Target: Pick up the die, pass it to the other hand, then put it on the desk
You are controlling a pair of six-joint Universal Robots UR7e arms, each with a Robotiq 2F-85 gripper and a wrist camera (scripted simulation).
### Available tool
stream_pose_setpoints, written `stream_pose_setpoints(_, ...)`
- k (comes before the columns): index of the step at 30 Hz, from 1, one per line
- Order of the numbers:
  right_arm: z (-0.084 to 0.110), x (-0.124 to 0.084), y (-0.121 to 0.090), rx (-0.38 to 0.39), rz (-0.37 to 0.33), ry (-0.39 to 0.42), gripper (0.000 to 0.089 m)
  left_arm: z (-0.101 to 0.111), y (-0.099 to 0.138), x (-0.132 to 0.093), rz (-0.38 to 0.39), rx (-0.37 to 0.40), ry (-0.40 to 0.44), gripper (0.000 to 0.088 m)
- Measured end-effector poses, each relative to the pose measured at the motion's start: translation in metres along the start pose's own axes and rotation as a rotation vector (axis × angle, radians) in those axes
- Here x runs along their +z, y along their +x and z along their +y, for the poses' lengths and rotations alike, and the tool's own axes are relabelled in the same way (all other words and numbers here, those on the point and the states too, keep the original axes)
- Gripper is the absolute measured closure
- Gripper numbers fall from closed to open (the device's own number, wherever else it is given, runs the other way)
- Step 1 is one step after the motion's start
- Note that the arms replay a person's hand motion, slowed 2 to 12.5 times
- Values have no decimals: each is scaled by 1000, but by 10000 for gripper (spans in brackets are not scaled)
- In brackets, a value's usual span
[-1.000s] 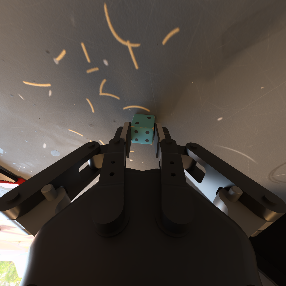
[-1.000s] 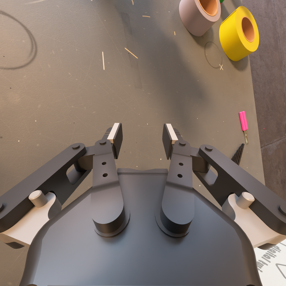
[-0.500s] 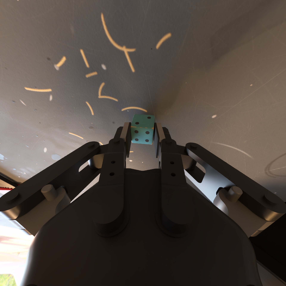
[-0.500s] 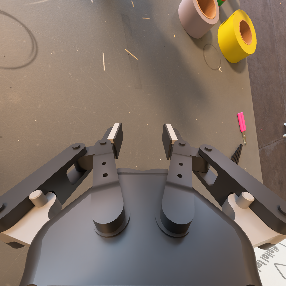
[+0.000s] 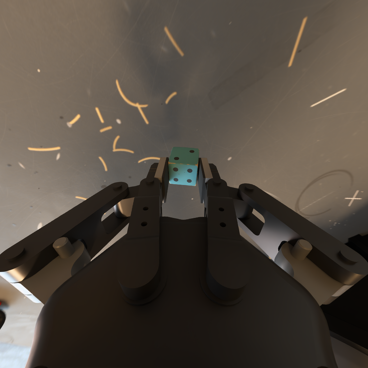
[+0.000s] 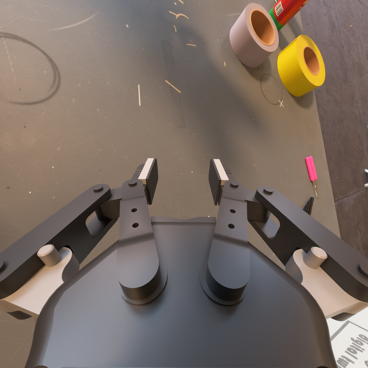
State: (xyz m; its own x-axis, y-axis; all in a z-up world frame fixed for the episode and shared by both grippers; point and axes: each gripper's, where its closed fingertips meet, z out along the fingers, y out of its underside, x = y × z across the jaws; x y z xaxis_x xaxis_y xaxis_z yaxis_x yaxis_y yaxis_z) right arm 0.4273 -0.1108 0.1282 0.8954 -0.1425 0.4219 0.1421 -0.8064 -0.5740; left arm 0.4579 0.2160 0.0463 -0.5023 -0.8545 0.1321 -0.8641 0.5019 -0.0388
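A turquoise die [image 5: 183,169] with dark pips sits clamped between the two pads of my left gripper [image 5: 183,172], held above the grey scratched desk [image 5: 239,129]. The face toward the camera shows four pips, the top face two. My right gripper [image 6: 183,175] is open and empty, its pads wide apart, hanging above the grey desk [image 6: 99,139]. The die does not show in the right wrist view.
In the right wrist view a pale pink tape roll [image 6: 253,35], a yellow tape roll [image 6: 301,64] and a red and green tube [image 6: 286,12] lie at the far right. A pink-handled small tool [image 6: 312,175] and a black comb-like piece [image 6: 308,206] lie by the desk's right edge.
My left gripper has risen with the die, so the desk marks look smaller and farther. My right gripper's view has shifted a little, bringing the red tube into sight.
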Motion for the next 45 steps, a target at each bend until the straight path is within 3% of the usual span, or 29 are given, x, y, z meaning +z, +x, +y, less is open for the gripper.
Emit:
stream_pose_setpoints(7,-16,4,-3,-4,3,84,427,-15,26,-20,201,30,164,621)
stream_pose_setpoints(16,-43,11,-7,-19,25,225,406,-28,69,-59,548,92,375,621)
stream_pose_setpoints(21,-61,14,-8,-39,55,301,393,-27,91,-81,729,136,452,621)
stream_pose_setpoints(33,-104,20,-13,-93,106,451,379,-16,131,-109,1023,219,496,621)
stream_pose_setpoints(45,-141,28,-21,-150,110,527,308,-5,161,-123,1207,288,496,621)
